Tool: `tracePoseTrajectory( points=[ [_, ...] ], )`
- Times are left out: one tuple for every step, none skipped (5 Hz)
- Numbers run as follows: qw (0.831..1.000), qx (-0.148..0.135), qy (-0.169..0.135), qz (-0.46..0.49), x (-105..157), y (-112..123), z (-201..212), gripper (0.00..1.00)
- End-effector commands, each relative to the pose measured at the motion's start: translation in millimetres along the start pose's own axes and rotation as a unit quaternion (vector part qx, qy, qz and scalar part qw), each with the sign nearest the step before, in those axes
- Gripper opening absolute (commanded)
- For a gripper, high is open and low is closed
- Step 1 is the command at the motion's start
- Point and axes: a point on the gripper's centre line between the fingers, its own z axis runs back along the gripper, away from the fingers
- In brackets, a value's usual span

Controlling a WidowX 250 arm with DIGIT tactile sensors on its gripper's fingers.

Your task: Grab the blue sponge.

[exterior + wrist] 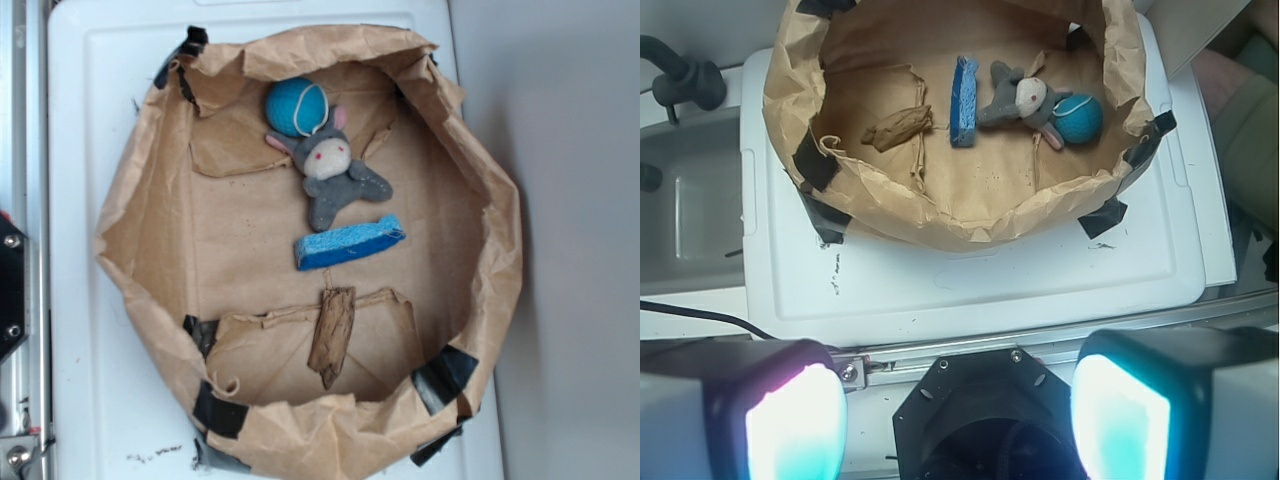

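Ideally the hand [958, 400], fingers apart and well short of the paper-lined basin [940, 215], reaches ahead to the flat light-blue rectangular sponge [964, 88], avoiding the grey plush [1018, 100] touching its right.

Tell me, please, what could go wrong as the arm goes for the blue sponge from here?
1. The sponge lies close beside the plush, so the open fingers may catch the plush instead.
2. The raised paper wall stands between gripper and sponge; a low approach could snag it.
3. The ball is blue too, and could be mistaken for the target.
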Motion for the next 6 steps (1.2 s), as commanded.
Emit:
tracePoseTrajectory(
  points=[
    [1.000, 0.000, 0.000, 0.000, 0, 0, 0, 1.00],
    [0.998, 0.004, -0.032, 0.050, 48, -5, -14, 1.00],
    [0.995, 0.033, -0.025, 0.089, 97, 3, -33, 1.00],
    [0.992, 0.018, -0.034, 0.120, 130, 16, -39, 1.00],
    [0.992, 0.018, -0.034, 0.120, 130, 16, -39, 1.00],
    [0.992, 0.018, -0.034, 0.120, 130, 16, -39, 1.00]
  ],
)
